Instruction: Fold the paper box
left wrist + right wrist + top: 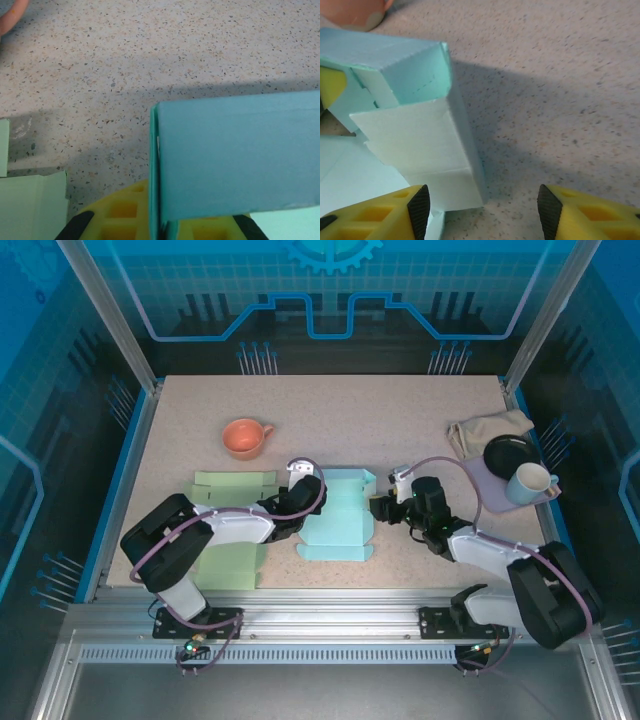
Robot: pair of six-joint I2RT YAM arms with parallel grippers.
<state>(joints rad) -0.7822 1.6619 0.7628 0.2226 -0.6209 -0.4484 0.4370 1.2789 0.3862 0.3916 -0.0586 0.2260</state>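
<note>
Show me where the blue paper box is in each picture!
Top external: the paper box lies mid-table, between the two arms.
Left wrist: the box is the blue wall at the lower right.
Right wrist: the box stands on the left, pale flaps showing.
Shared landmark: the orange cup, up-left of the box, in the top-left corner of both wrist pictures.

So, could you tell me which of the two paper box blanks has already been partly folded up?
The light blue box at the centre: its walls stand up, while the green blank on the left lies flat.
</note>
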